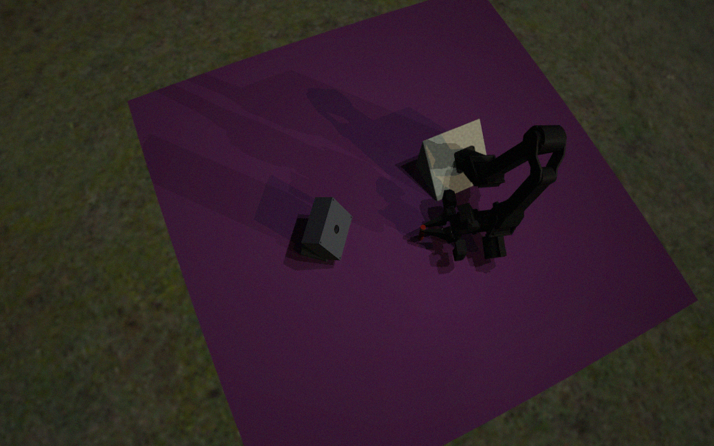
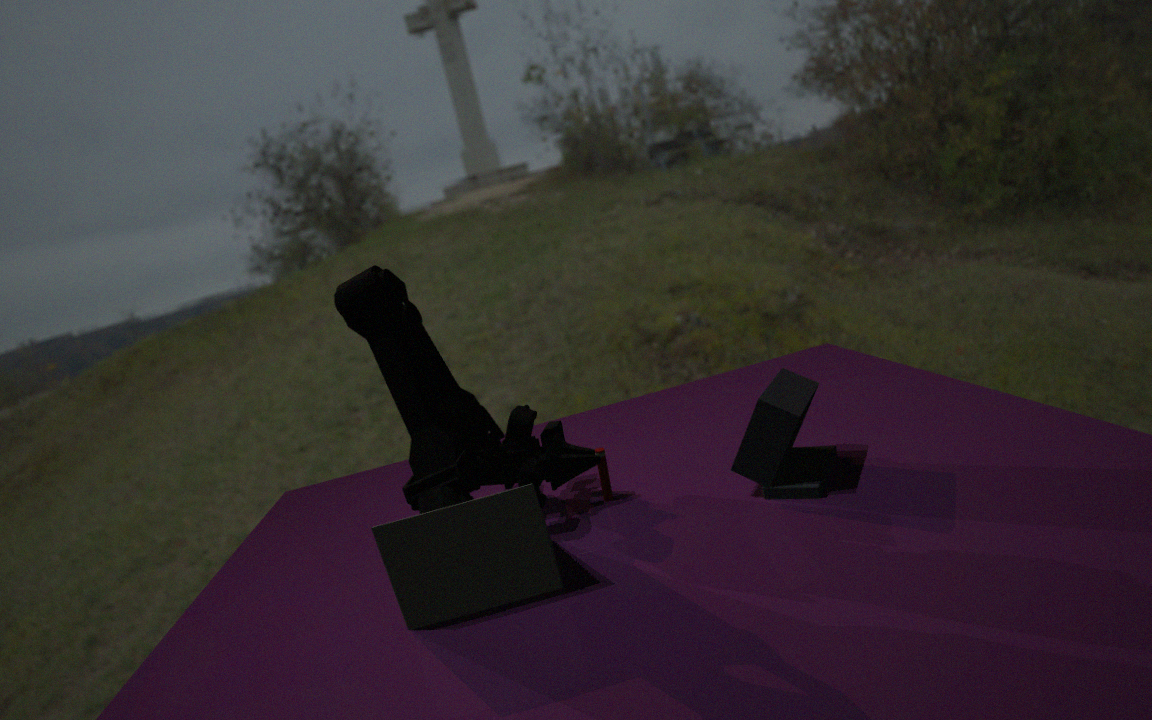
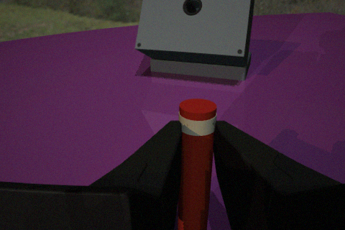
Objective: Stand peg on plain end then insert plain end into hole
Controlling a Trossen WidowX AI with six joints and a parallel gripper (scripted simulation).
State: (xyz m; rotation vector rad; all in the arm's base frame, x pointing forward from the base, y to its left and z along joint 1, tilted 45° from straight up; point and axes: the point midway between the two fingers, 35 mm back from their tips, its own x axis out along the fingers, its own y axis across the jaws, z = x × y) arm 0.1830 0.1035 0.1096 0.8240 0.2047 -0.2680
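Observation:
The red peg stands roughly upright, its white-banded end up. My gripper is shut on it just below and beside the band. The peg's lower end is at or very near the table in the exterior view; whether it touches is too small to tell, and the wrist view cuts it off. The grey sloped panel stands beyond the peg. Its dark, empty hole faces my side.
A pale wedge-shaped block stands close beside the arm. The purple table carries long shadows. Its far edge lies behind the panel in the wrist view.

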